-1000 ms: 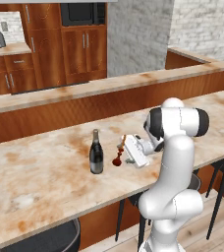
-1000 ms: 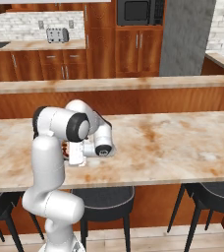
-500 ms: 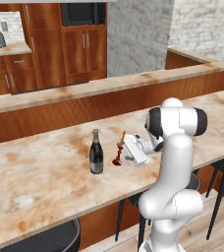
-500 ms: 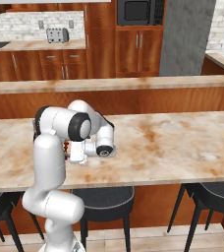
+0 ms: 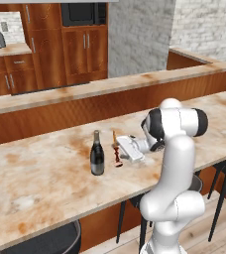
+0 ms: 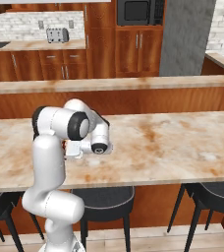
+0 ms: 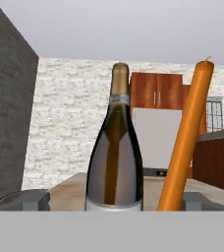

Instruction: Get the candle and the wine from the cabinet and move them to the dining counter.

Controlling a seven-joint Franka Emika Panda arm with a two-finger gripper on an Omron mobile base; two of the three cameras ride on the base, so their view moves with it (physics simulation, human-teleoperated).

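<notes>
From the left base view, my gripper (image 5: 120, 149) sits low over the dining counter (image 5: 45, 183), pointing left, just beside the candle (image 5: 116, 154). The candle leans over the stone in its small dark red holder, and the wine (image 5: 97, 155) stands upright a little further left, near the candle but apart from it. My jaws look spread with nothing between them, though the hand is small here and I cannot tell whether a finger brushes the candle.

From the right base view, my arm bends over the same dining counter (image 6: 173, 142) and my own elbow and wrist cover most of the hand; a sliver of dark red shows at the left of the wrist, probably the candle holder.

From the hand view, the wine (image 7: 115, 152) rises straight ahead, dark glass with a pale foil top, and the orange candle (image 7: 187, 142) leans across the right side of the picture, closer to me. My fingertips (image 7: 33, 199) stand wide apart at the bottom, released, grasping nothing.
</notes>
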